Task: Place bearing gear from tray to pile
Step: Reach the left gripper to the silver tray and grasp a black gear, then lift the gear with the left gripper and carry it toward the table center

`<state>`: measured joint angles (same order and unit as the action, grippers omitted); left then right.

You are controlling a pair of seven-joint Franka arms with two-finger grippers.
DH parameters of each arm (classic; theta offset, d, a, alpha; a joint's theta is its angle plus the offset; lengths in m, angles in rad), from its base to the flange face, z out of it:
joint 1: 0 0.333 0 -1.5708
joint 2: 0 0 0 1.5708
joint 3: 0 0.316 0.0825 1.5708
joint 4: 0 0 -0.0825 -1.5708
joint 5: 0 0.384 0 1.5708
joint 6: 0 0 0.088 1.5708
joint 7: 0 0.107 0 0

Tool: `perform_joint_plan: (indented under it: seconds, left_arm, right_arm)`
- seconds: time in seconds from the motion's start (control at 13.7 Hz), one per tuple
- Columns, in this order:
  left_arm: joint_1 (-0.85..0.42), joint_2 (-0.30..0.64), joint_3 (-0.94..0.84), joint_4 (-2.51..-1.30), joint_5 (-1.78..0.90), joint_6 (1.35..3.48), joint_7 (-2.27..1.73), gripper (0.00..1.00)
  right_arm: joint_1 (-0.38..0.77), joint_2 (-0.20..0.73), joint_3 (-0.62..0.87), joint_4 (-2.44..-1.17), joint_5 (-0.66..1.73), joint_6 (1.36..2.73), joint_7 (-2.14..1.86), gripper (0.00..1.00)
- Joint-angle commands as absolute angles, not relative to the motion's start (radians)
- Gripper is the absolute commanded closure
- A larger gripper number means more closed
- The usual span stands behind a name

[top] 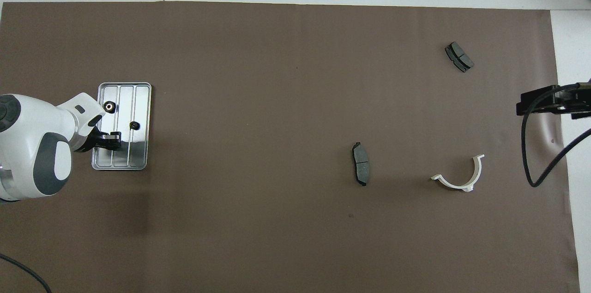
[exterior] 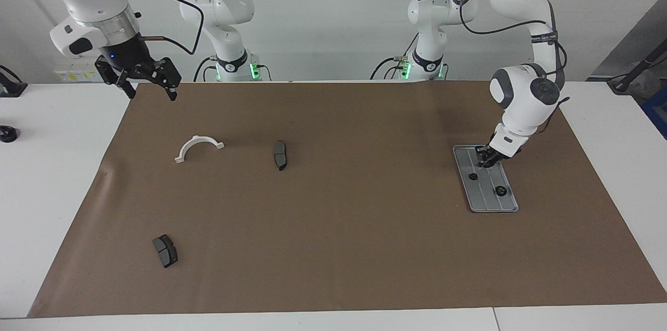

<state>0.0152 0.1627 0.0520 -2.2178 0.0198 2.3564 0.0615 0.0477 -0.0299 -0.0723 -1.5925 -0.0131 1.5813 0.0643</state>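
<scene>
Overhead view showed two bearing gears lying in the tray, one in its half farther from the robots, the other near its middle. The tray sat on the brown mat near the desk's left-arm end. The left end effector was down in the tray's nearer half; whether its fingers pinched anything could not be told. Toward the right-arm end lay the pile: one brake pad, a white half-ring bracket, and another brake pad farther out. The right end effector hung spread over the mat's corner, waiting.
</scene>
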Motion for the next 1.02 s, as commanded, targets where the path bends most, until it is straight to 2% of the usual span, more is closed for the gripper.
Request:
perform_joint_plan:
  seconds: [0.0, 0.22, 0.58, 0.95]
  left_arm:
    - [0.014, 0.144, 0.051, -2.208, 0.032, 2.309, 0.060, 1.00]
    - [0.003, 0.147, 0.041, -2.126, 0.032, 2.252, 0.063, 1.00]
    - [-0.173, 0.195, 0.041, -1.973, 0.032, 2.226, 0.063, 1.00]
    - [-0.320, 0.216, 0.040, -1.933, -0.024, 2.288, 0.063, 1.00]
  right_arm:
    - [0.035, -0.048, -0.067, -1.601, -0.009, 1.569, 0.041, 0.00]
    - [0.035, -0.048, -0.067, -1.603, -0.009, 1.569, 0.041, 0.00]
    - [0.035, -0.046, -0.067, -1.603, -0.009, 1.569, 0.041, 0.00]
    - [0.037, -0.052, -0.067, -1.621, -0.008, 1.575, 0.043, 0.00]
